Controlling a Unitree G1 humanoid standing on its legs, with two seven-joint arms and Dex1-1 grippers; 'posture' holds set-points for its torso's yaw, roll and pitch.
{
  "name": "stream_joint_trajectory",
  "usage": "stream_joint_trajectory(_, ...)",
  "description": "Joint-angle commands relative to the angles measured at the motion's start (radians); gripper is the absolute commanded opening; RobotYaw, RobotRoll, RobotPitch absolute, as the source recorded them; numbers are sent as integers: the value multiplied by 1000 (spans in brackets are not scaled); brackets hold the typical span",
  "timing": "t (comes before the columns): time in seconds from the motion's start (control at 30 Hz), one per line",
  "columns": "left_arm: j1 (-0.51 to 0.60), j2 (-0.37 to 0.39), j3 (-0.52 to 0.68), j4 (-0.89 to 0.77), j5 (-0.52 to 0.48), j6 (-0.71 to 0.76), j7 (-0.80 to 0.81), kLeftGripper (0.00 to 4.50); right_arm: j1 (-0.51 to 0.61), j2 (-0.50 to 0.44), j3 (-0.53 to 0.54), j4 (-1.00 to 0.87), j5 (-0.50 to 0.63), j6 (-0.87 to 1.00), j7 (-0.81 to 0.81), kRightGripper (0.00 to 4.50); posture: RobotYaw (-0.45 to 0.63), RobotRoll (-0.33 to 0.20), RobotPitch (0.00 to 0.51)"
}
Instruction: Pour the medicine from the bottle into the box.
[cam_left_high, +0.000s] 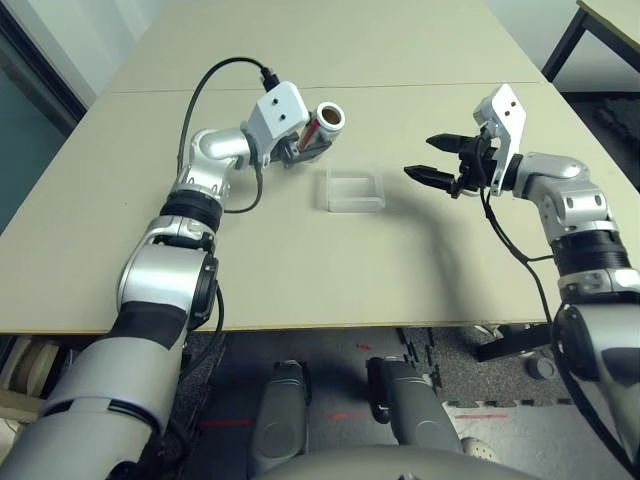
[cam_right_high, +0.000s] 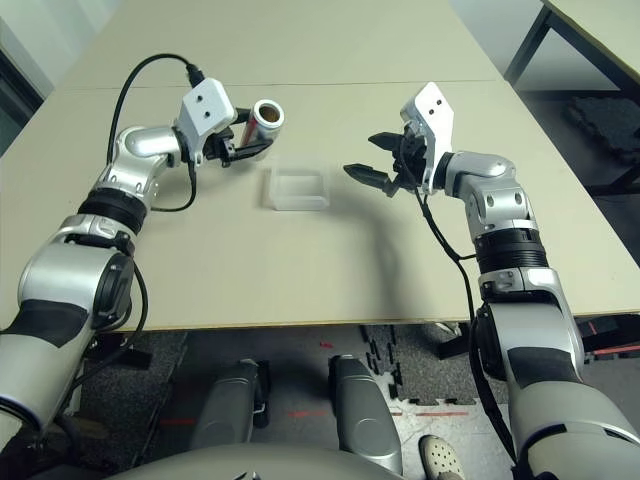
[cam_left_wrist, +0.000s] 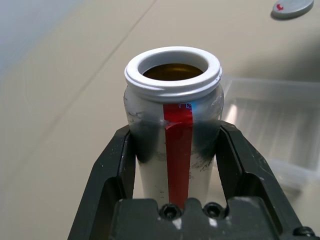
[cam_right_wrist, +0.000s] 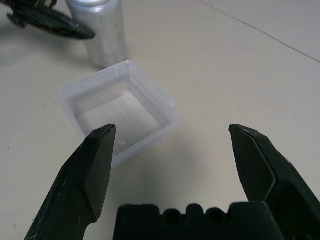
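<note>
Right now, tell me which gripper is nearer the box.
Left. The left gripper, holding the bottle, sits just beyond the box's far-left corner; the right gripper, open, hangs further off its right side.

The uncapped silver bottle (cam_left_wrist: 172, 130) with a red stripe is held tilted above the counter, beside the clear square box (cam_left_high: 355, 189) lying flat.

The beige table (cam_left_high: 300, 260) carries the clear box (cam_left_high: 355, 190) (a grey cap disc (cam_left_wrist: 293, 8) lies nearby).
</note>
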Motion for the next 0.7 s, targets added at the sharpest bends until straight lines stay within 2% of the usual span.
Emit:
stream_joint_trajectory(0.03,59,0,34,-120,-73,84,-4,2492,-16,-2,13,11,-8,-8,10,4500,71,0,115)
stream_joint_trajectory(0.27,146,-14,46,-258,-115,172,53,2492,-33,14,6,32,-3,2,4,4500,74,0,141)
stream_joint_trajectory(0.43,125,6,23,-239,-67,145,114,2492,-35,22,6,28,-1,4,3,4500,75,0,134)
stream_joint_trajectory(0.57,-2,38,-88,-120,88,10,187,2492,-39,23,1,36,-2,-5,-2,4500,74,0,120)
stream_joint_trajectory(0.67,-137,57,-276,-3,326,-169,300,2492,-53,20,-3,61,-6,-21,-8,4500,70,0,121)
stream_joint_trajectory(0.7,-188,62,-364,31,435,-225,359,2492,-56,19,-5,68,-7,-26,-10,4500,69,0,118)
